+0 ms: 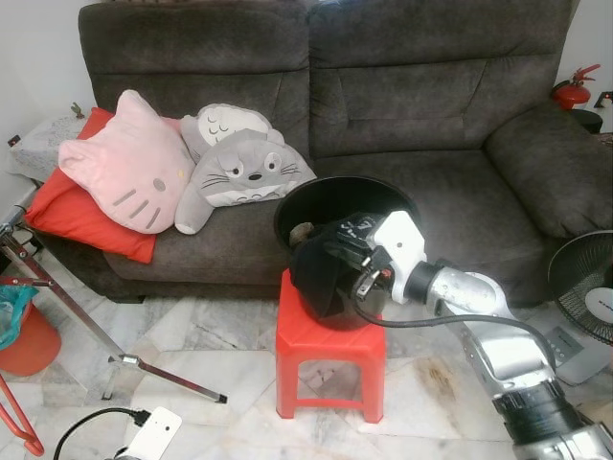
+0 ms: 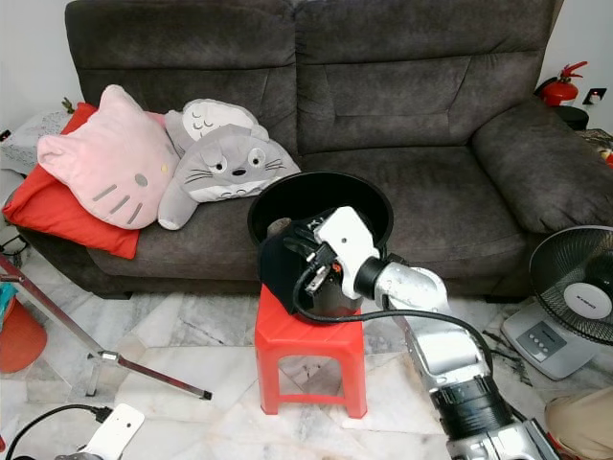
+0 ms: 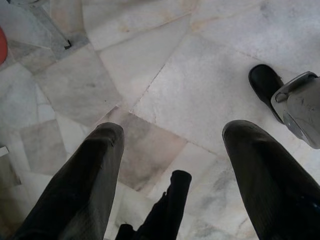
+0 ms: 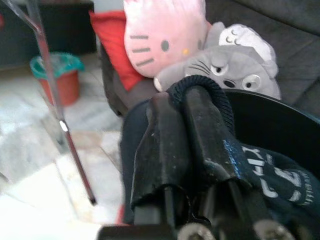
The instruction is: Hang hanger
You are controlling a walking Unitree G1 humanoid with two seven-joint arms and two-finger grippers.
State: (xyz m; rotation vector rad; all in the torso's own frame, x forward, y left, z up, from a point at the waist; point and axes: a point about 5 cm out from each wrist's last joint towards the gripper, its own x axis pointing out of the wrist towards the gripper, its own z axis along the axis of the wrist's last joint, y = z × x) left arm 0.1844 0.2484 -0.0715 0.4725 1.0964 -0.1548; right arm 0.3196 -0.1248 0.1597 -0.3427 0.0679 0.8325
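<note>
Right gripper (image 4: 180,97) at the near rim of a round black plastic basin (image 1: 287,206), reached in from the right on a silver arm; jaws pressed together and gripping a dark garment (image 1: 321,283) with white lettering, draped over the basin's near edge and down its front wall. Ribbed edge of the garment slung over the fingertips, touching them. Hanger itself not to be made out among the folds of cloth. Basin seated on the top of a red plastic stool (image 1: 316,340), covering most of the seat, with the stool on the pale marble floor (image 3: 200,75) just in front of the dark grey fabric sofa (image 1: 460,192). At the sofa's left end, leaning against the backrest: a pink cat-face cushion (image 1: 129,163), a grey round-bodied plush toy (image 1: 244,168) touching it on the right, and a flat red cushion (image 1: 81,225) beneath the pink one, overhanging the seat's front edge. Slanted metal stand leg (image 1: 86,326) and orange bucket (image 1: 29,340) on the floor at far left; grey electric fan (image 1: 584,287) at far right. Left gripper (image 3: 172,132) pointed down at the marble, well apart from the stool, jaws spread wide and holding nothing.
</note>
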